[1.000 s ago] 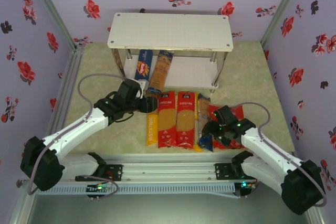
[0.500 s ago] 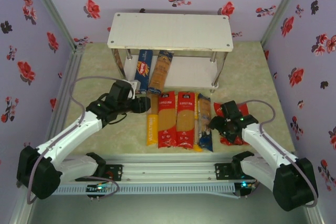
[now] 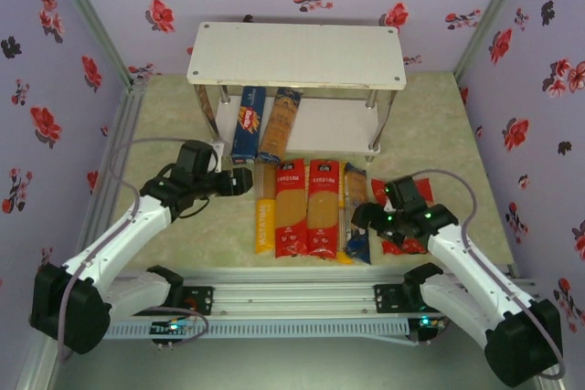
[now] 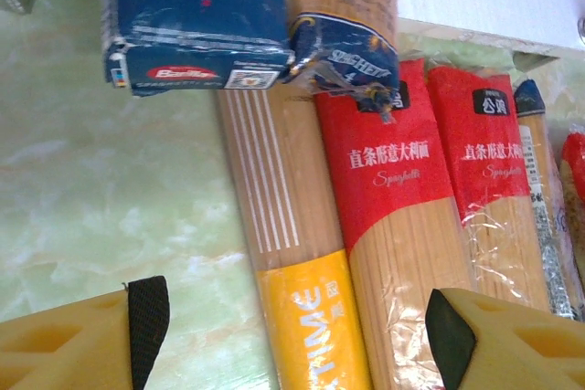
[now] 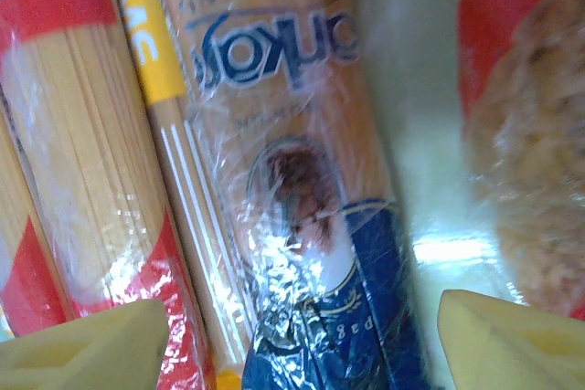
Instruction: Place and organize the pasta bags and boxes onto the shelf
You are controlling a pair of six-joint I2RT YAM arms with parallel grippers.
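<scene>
The white two-tier shelf stands at the back. A dark-blue pasta box and a brownish pack rest with their far ends on its lower board. On the table lie a yellow bag, two red bags and a clear blue-ended bag. My left gripper is open just left of the yellow bag's top end. My right gripper is open astride the blue-ended bag. A wide red bag lies partly under the right arm.
The shelf's top board is bare, and the right half of the lower board is free. Thin metal legs stand at the shelf's corners. Flowered walls close in the table on three sides.
My left gripper has drawn back to the left, away from the packets. My right gripper has risen a little over the blue-ended bag.
</scene>
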